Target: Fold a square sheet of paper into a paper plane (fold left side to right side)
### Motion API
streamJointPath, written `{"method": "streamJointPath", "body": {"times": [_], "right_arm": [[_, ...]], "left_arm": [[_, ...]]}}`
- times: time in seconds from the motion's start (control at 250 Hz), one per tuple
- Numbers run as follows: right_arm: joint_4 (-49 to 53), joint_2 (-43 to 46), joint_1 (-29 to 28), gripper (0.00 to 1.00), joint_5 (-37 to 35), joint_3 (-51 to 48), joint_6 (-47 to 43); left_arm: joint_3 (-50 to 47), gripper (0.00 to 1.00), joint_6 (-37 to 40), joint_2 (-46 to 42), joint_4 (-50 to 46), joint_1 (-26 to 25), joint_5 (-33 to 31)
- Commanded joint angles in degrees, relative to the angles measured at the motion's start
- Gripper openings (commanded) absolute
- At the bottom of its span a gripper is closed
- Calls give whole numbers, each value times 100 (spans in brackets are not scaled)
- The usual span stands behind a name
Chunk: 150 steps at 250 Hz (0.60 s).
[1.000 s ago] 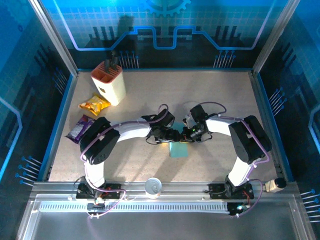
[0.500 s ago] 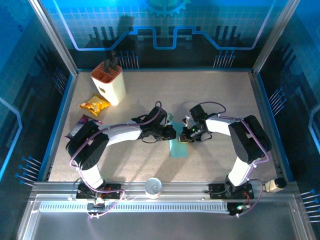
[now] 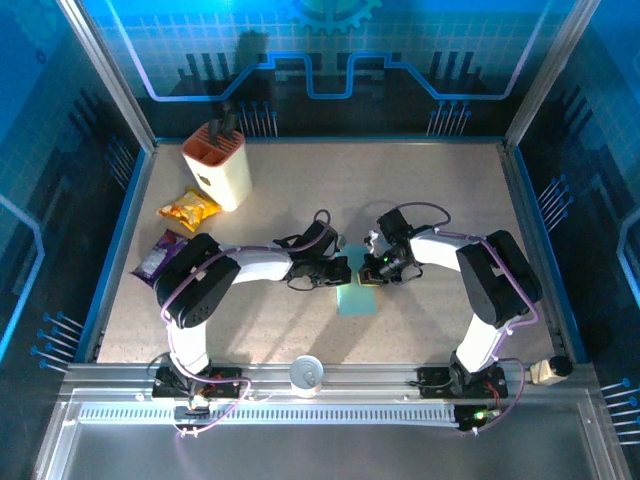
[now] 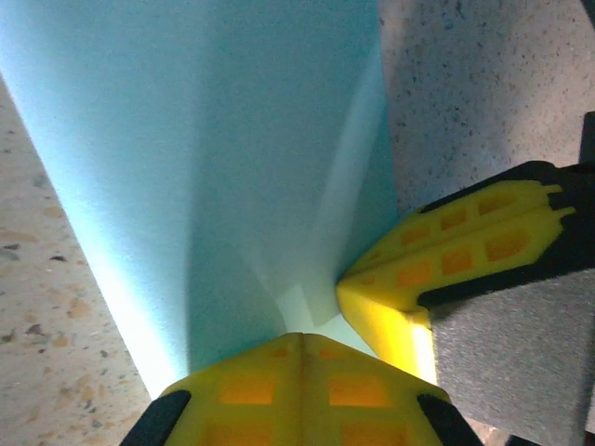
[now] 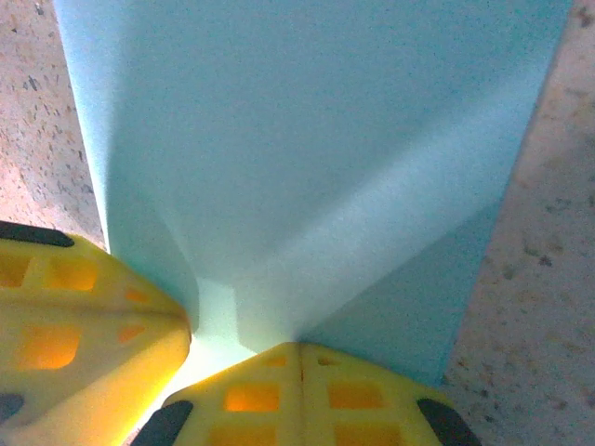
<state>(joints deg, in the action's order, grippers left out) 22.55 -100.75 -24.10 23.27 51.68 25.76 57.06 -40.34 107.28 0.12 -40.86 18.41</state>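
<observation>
The square sheet of paper (image 3: 355, 298) is light blue and lies as a narrow folded strip at mid-table. Its far end is lifted between the two grippers. My left gripper (image 3: 343, 270) is shut on that end from the left; in the left wrist view its yellow fingertips (image 4: 302, 338) meet at the paper (image 4: 214, 158), with creases fanning out from the pinch. My right gripper (image 3: 367, 272) is shut on the same end from the right, its tips (image 5: 299, 346) closed on the paper (image 5: 307, 139). The two grippers almost touch. No paper plane shape is visible.
A cream knife block (image 3: 217, 165) stands at the back left. A yellow snack packet (image 3: 188, 209) and a purple snack packet (image 3: 160, 255) lie in front of it. A white cup (image 3: 307, 373) sits at the near edge between the arm bases.
My left gripper has gone from open to shut at the paper's far end, and its arm shifted slightly. The right gripper stayed shut in place.
</observation>
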Motion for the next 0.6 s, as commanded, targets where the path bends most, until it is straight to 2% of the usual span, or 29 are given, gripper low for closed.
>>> {"method": "streamJointPath", "body": {"times": [0.0,0.268,0.595], "right_arm": [[381,-375,-78,0,-1019,-152,-94],[451,-405,-78,0,-1113,-156,-106],[372,-354,-78,0,-929,-158,-71]], "left_arm": [[-219,4,124,60,-158,53,-253],[-630,2,129,-11,-12,283,-301],[-921,1,184,-732,31,361,-336]]}}
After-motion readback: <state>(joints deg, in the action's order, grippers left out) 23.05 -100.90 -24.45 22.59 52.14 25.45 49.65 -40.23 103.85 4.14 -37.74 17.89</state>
